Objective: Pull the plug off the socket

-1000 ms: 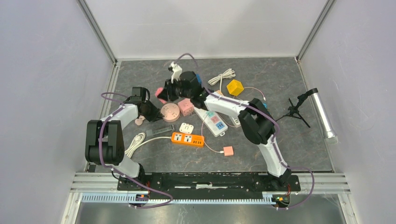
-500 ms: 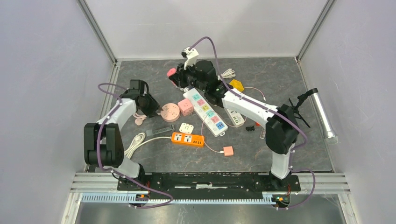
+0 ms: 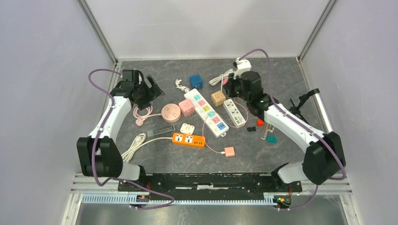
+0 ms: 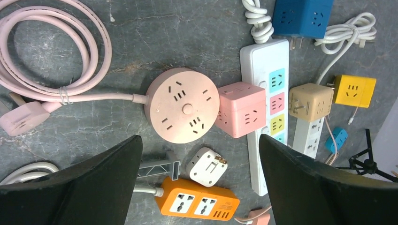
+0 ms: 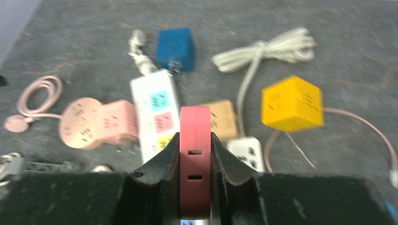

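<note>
As the right tool [image 5: 195,138] clenches a flat red plug [image 5: 195,168] between its two black fingers, the plug hangs above the rear centre-right of the tabletop [image 3: 178,159], touching nothing but those fingers. In the right wrist view the plug stands on edge. Its thin side, cut by two small slots, faces the camera, and its long axis runs out along the fingers, away from the wrist. From overhead only a sliver of it shows at the tool's tip, aimed toward the left side of the cell.

The right arm is folded wide, elbow out near the right wall, forearm slanting back and inward past a white strip [image 3: 233,112] and a tan cube [image 3: 217,98]. The left arm stretches along the left edge. The left tool [image 4: 199,140] is released, fingers spread wide, above a round pink socket [image 4: 181,104], a pink cube [image 4: 240,108] and a long white power strip [image 4: 256,65] with coloured outlets.

An orange strip [image 4: 197,204], a blue cube [image 4: 302,16] and a yellow cube [image 5: 292,103] lie among loose cords on the dark, marbled grey surface. Pale panels [image 3: 202,28] wall the cell on three sides. A small black tripod [image 3: 298,110] and a silver tube [image 3: 325,116] rest near the right wall.
</note>
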Action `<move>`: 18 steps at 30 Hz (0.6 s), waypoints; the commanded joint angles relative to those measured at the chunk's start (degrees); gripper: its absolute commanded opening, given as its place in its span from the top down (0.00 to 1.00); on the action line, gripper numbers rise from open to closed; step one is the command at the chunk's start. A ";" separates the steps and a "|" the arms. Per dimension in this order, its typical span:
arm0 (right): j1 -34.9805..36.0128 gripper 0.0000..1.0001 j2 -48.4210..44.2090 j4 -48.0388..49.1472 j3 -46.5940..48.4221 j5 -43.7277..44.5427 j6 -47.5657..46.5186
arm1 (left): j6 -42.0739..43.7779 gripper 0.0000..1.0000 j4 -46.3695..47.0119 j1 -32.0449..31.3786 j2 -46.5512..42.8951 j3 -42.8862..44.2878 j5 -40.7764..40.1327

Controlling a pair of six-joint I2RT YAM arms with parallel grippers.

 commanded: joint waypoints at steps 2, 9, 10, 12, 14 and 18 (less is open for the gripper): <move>-6.44 1.00 -7.29 -6.69 -6.63 -5.11 -1.53 | 3.96 0.00 -0.83 -0.09 -1.60 2.27 3.38; -9.16 1.00 -12.38 -13.23 -14.36 -22.37 -3.65 | 4.78 0.00 -0.39 -0.08 -1.97 1.95 4.84; -9.11 0.99 -12.79 -14.16 -15.43 -23.27 -3.70 | 4.74 0.00 -0.31 -0.11 -1.86 1.90 5.17; -9.16 0.96 -13.78 -14.59 -18.29 -24.64 -3.22 | 4.56 0.00 -0.08 -0.07 -1.87 1.76 5.81; -9.11 0.90 -15.04 -13.29 -22.35 -25.40 -1.53 | 4.38 0.00 0.20 -0.09 -1.87 1.49 6.35; -9.16 0.83 -15.90 -9.71 -29.30 -26.55 1.42 | 3.87 0.00 0.23 -0.11 -2.74 0.96 5.58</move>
